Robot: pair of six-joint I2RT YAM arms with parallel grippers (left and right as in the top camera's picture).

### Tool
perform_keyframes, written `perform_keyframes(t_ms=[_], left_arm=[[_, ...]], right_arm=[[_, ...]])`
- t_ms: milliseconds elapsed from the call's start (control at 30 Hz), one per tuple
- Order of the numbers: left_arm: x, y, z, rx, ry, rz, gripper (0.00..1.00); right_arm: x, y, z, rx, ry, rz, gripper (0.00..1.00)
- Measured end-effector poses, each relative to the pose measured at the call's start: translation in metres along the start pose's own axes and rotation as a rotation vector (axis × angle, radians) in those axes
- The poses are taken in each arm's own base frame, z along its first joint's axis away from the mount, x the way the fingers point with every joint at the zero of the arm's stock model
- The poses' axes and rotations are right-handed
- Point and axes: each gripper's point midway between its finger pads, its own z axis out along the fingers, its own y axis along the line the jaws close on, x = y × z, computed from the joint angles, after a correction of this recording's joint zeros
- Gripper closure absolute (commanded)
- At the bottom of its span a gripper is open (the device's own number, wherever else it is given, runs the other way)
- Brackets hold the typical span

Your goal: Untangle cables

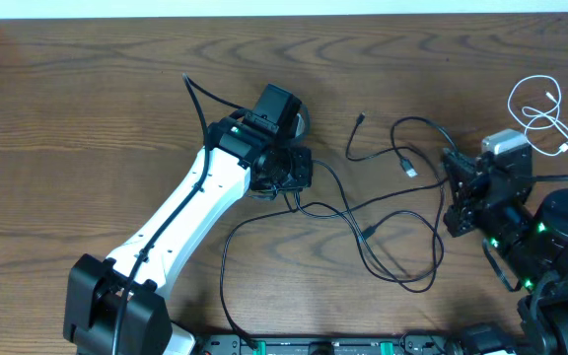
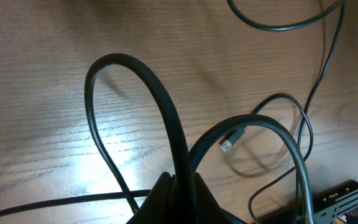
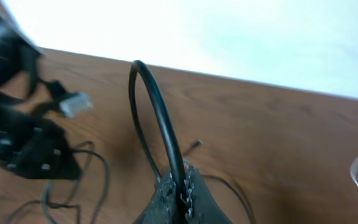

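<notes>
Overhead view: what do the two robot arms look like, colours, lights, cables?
The left arm has a long white link with a black lead along it, black joints and a green light near the wrist. The right arm is mostly black, with green lights and a pale block at its wrist. Left fingers and right fingers are black.

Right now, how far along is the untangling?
Done: the white cable lies apart at the far right. In hand: the left gripper and right gripper are each shut on one of the black cables. Left: those cross and loop mid-table.
</notes>
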Motion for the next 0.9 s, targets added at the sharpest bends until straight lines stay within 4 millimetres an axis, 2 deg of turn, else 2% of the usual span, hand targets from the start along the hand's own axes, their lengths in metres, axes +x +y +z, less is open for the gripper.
perform_keyframes(t_ms=[333, 433, 733, 767, 800, 900], left_arm=[[0.002, -0.004, 0.000, 0.024, 0.014, 0.001, 0.92], [0.004, -0.006, 0.000, 0.037, 0.020, 0.008, 0.92], [0.011, -0.041, -0.005, 0.239, 0.064, 0.170, 0.92], [0.013, -0.046, -0.007, 0.268, 0.073, 0.186, 0.92], [0.016, -0.051, -0.008, 0.298, 0.083, 0.203, 0.92], [0.022, -0.061, -0.012, 0.365, 0.108, 0.230, 0.92]], right_arm=[[0.072, -0.020, 0.023, 0.105, 0.325, 0.122, 0.99], [0.092, -0.023, 0.032, 0.120, 0.421, 0.161, 0.96], [0.134, -0.007, 0.064, 0.016, 0.630, 0.257, 0.85], [0.139, -0.005, 0.067, 0.008, 0.652, 0.265, 0.82], [0.145, -0.005, 0.071, 0.004, 0.676, 0.275, 0.73], [0.160, -0.004, 0.078, -0.001, 0.740, 0.302, 0.35]])
